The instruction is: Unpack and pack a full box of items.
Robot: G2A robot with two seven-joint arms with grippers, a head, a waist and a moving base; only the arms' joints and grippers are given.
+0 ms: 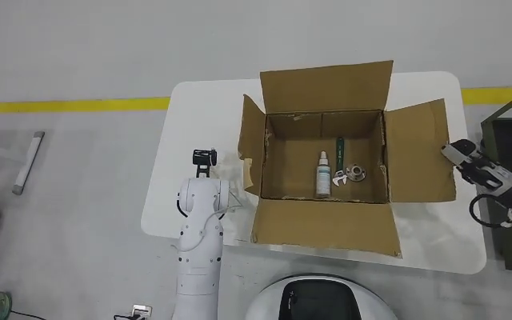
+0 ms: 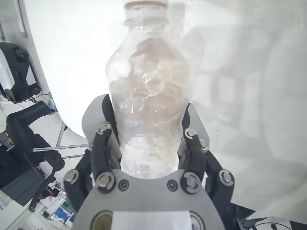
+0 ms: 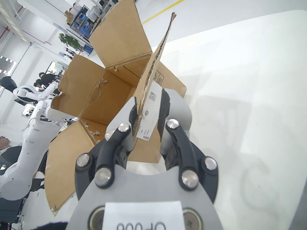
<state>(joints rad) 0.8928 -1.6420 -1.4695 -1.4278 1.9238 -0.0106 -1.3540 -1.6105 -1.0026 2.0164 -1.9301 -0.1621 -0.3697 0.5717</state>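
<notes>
An open cardboard box [image 1: 324,128] stands in the middle of the white table [image 1: 200,104] with all its flaps spread. Inside lie a white spray bottle [image 1: 322,174], a green-handled tool [image 1: 340,154] and a small metal part [image 1: 353,171]. My left gripper [image 2: 146,111] is opening around a clear plastic bottle [image 2: 146,72] with a white cap, over the table left of the box [image 1: 204,160]. My right gripper [image 3: 150,106] is at the box's right flap [image 3: 153,72], open, with the flap's outer edge between its fingers [image 1: 458,152].
Bare table surface lies left of the box and along the far edge. Beyond the table, a yellow line [image 1: 80,104] runs across the floor, where a grey bar [image 1: 28,160] also lies. A dark unit [image 1: 504,128] stands by the table's right edge.
</notes>
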